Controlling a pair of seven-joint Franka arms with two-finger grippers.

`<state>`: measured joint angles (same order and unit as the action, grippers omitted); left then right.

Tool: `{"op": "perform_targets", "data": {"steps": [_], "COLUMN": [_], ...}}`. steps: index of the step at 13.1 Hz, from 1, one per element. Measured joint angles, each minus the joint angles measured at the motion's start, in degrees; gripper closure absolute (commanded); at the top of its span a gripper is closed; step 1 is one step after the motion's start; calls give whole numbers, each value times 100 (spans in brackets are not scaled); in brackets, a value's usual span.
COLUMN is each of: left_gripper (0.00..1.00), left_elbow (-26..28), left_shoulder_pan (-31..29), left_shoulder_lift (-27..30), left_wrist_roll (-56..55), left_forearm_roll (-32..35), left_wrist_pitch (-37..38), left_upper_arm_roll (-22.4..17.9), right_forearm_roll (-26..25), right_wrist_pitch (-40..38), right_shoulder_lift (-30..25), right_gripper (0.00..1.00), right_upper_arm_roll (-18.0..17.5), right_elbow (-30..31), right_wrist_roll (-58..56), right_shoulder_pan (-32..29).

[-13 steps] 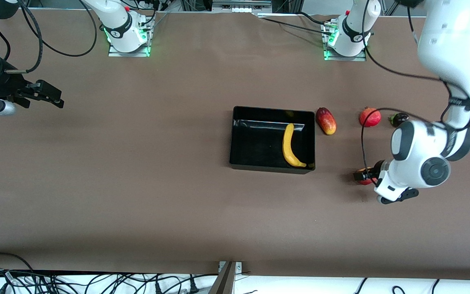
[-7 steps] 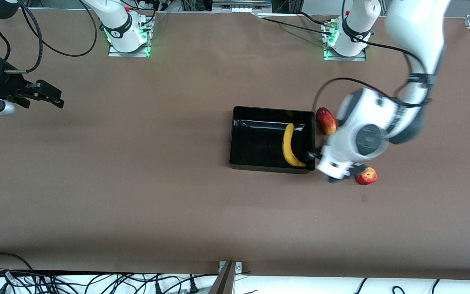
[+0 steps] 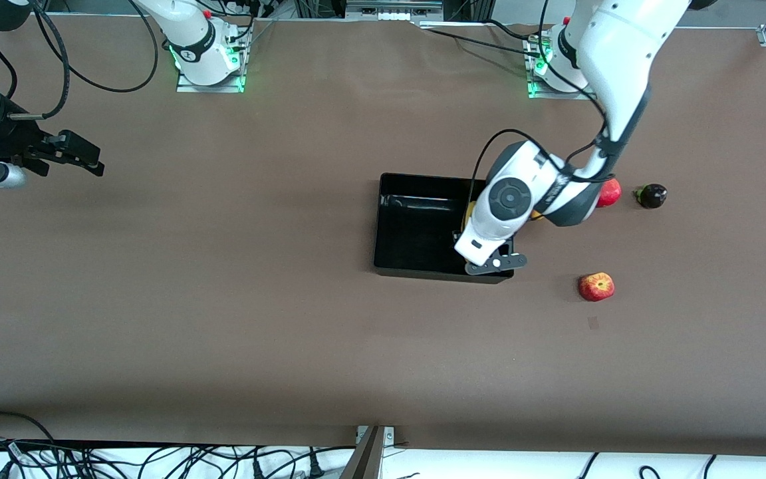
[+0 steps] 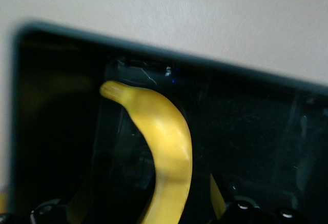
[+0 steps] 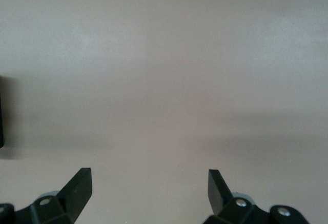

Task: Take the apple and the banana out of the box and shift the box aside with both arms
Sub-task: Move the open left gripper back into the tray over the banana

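— Since the banana [image 4: 164, 147] lies in the box [image 3: 416, 229], light, smooth and curved, where should the left gripper [image 4: 154, 208] pinch?
— Mid-body, across the curve. Its fingers are spread above it now; a second ago it was over the apple [image 3: 596, 287], now bare on the table.
— The right gripper [image 5: 148, 190]?
— Waiting, spread, well apart.
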<state>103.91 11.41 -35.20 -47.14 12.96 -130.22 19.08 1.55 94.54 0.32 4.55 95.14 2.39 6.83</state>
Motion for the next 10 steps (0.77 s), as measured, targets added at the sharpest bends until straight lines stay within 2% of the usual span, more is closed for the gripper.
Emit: {"op": "perform_targets", "data": {"steps": [4,7,9,10], "left_gripper": [0,0,0,38], "left_elbow": [442,509,530,530], "left_shoulder_pan": [66,68,69,70], "left_shoulder_lift": [-134,-215,-297,-331], "left_wrist_roll": [-451,-626,-1028,-1254], "left_forearm_roll": [290,394,766,958], "left_wrist_pitch": [-616,-883,-1047,-1056], "left_upper_arm_roll": [97,97,111,120], "right_forearm_roll": [0,0,0,0], "right_wrist_pitch": [0,0,0,0], "right_shoulder_lift": [0,0,0,0], "right_gripper": [0,0,0,0], "right_upper_arm_roll": [-5,-5,-5,-5], "right_elbow": [0,0,0,0], "right_wrist_roll": [0,0,0,0], "right_shoulder_pan": [0,0,0,0]}}
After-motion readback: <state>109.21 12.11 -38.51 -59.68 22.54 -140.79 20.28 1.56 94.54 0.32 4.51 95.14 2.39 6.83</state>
